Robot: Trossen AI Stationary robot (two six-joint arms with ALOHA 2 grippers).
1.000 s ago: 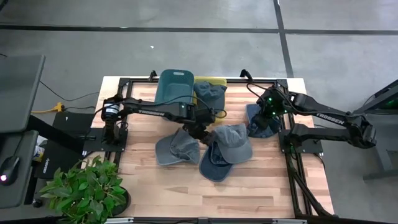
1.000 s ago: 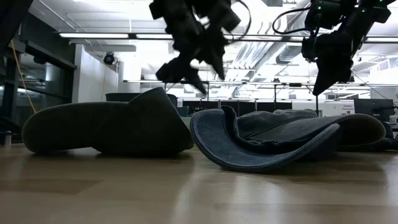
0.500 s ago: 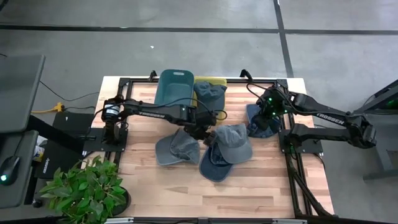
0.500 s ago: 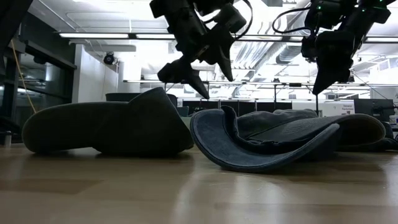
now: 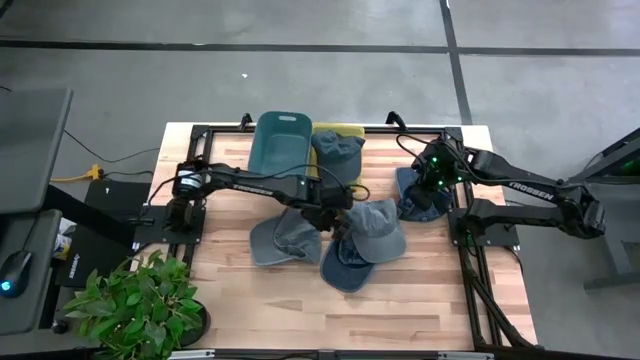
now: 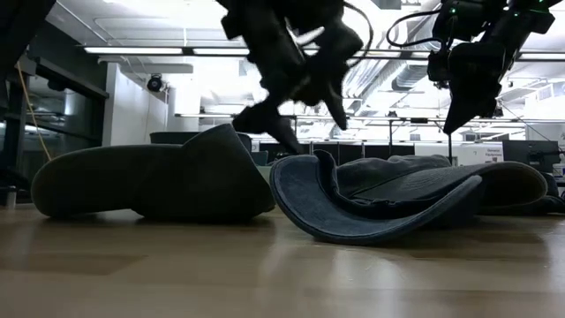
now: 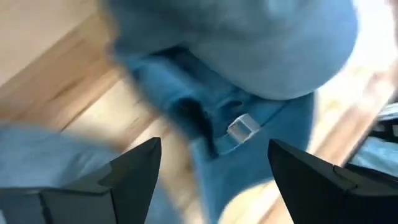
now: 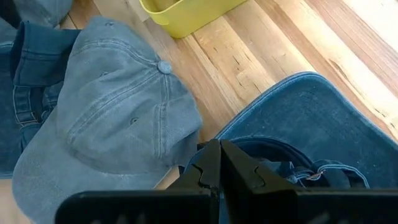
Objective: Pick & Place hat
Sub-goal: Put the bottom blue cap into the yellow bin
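Across the wooden tabletop (image 5: 420, 290), several blue caps (image 5: 375, 228), left claw (image 5: 338, 221) spread above them, right claw (image 5: 428, 196) pressed together, office ceiling lights (image 6: 150, 50) behind.

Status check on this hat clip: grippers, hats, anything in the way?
Left gripper open above middle cap, nothing held. Right gripper shut, above cap at right. Another cap close alongside.

Three hats (image 5: 362, 245) lie mid-bench (image 5: 420, 300). A bin (image 5: 279, 142) sits at twelve o'clock, another hat (image 5: 421, 196) at three o'clock.
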